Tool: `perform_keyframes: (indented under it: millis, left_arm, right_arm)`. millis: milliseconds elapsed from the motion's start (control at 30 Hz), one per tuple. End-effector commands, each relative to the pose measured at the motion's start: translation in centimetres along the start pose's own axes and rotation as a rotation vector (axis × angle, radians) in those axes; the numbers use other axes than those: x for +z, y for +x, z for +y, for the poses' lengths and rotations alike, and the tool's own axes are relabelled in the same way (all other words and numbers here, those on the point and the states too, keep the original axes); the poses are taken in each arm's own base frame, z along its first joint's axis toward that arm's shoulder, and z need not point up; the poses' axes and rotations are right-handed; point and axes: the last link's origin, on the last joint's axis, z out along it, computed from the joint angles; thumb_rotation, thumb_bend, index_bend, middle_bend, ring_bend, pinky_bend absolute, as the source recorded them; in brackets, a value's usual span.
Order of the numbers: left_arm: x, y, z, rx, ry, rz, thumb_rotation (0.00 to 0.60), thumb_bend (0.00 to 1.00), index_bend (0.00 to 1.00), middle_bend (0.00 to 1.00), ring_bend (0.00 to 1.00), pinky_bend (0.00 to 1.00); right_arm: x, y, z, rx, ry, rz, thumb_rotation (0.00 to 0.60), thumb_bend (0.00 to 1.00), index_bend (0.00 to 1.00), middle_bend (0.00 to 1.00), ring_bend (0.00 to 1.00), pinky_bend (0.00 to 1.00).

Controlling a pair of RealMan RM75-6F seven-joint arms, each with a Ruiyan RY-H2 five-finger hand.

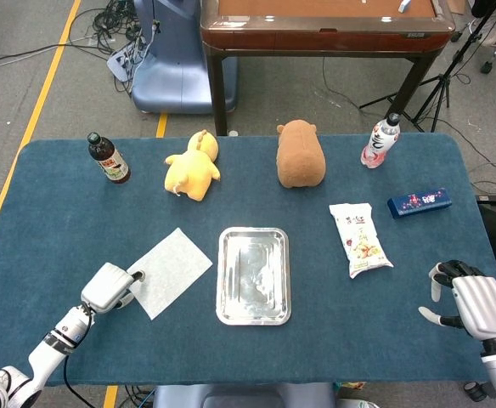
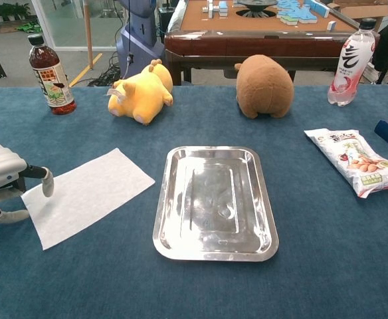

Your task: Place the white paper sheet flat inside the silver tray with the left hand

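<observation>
**Paper beside the tray, left hand at its corner**

A blue cloth covers the table, and grey floor with cables and a brown table shows behind it. The white paper sheet lies flat on the cloth just left of the silver tray, not touching it; the tray has nothing in it. The left hand is at the near-left corner of the sheet. In the chest view one finger reaches down to the edge of the paper and the thumb lies low beside the same corner; I cannot tell if they really pinch the sheet. The right hand rests near the right edge of the table, well apart from everything, with the fingers curled loosely and holding nothing.

At the far side stand a dark bottle, a yellow plush toy, a brown plush toy and a pink bottle. A snack bag and a blue box lie right of the tray.
</observation>
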Motion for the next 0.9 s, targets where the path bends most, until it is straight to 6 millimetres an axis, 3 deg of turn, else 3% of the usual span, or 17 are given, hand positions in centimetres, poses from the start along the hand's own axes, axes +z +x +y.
perform_keyframes:
  millis: [33, 467, 900]
  left_arm:
    - [0.03, 0.06, 0.01, -0.003, 0.001, 0.003, 0.600, 0.33, 0.44, 1.00, 0.98, 1.00]
    - [-0.04, 0.12, 0.11, -0.018, -0.007, 0.012, 0.600, 0.35, 0.51, 1.00, 0.99, 1.00]
    - [-0.25, 0.08, -0.02, -0.043, -0.012, 0.025, 0.600, 0.45, 0.58, 1.00, 1.00, 1.00]
  right_arm:
    - [0.00, -0.03, 0.00, 0.000, 0.000, -0.001, 0.600, 0.10, 0.68, 0.41, 0.26, 0.36]
    - [0.02, -0.06, 0.00, 0.001, 0.000, -0.002, 0.600, 0.11, 0.68, 0.41, 0.26, 0.36]
    - [0.05, -0.04, 0.05, 0.000, -0.001, 0.000, 0.600, 0.10, 0.68, 0.41, 0.26, 0.36]
